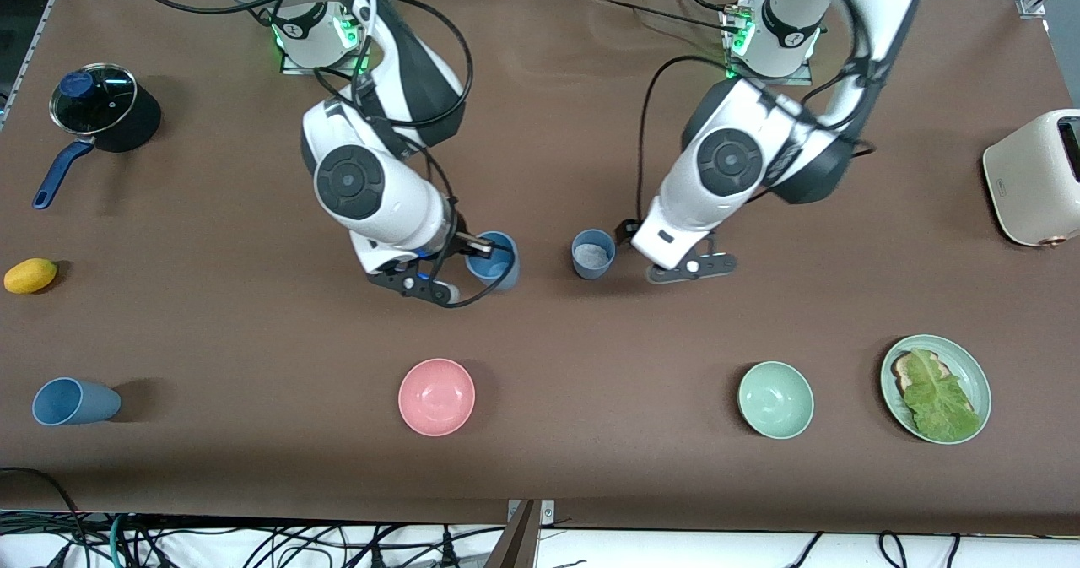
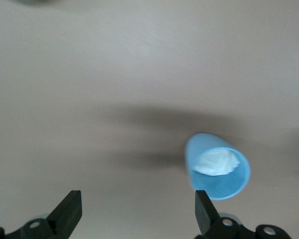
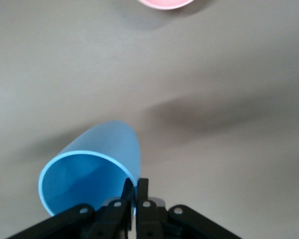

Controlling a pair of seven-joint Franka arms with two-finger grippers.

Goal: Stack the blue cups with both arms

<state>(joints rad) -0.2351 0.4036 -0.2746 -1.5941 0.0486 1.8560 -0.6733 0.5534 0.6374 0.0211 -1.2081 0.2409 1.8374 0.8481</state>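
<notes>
My right gripper (image 1: 479, 247) is shut on the rim of a bright blue cup (image 1: 498, 262) near the table's middle. In the right wrist view its fingers (image 3: 135, 191) pinch the wall of that cup (image 3: 97, 162), which is tilted; I cannot tell whether it touches the table. A greyer blue cup (image 1: 593, 253) with something white inside stands upright beside it, toward the left arm's end. My left gripper (image 1: 631, 235) is open and empty high above and to one side of that cup (image 2: 217, 169), which lies outside one finger (image 2: 205, 211). A third blue cup (image 1: 74, 402) lies on its side at the right arm's end.
A pink bowl (image 1: 436, 397), a pale green bowl (image 1: 775, 399) and a green plate (image 1: 970, 365) with bread and lettuce sit nearer the camera. A lidded black pot (image 1: 101, 116) and a yellow fruit (image 1: 29, 275) lie at the right arm's end, a cream toaster (image 1: 1034, 175) at the left arm's end.
</notes>
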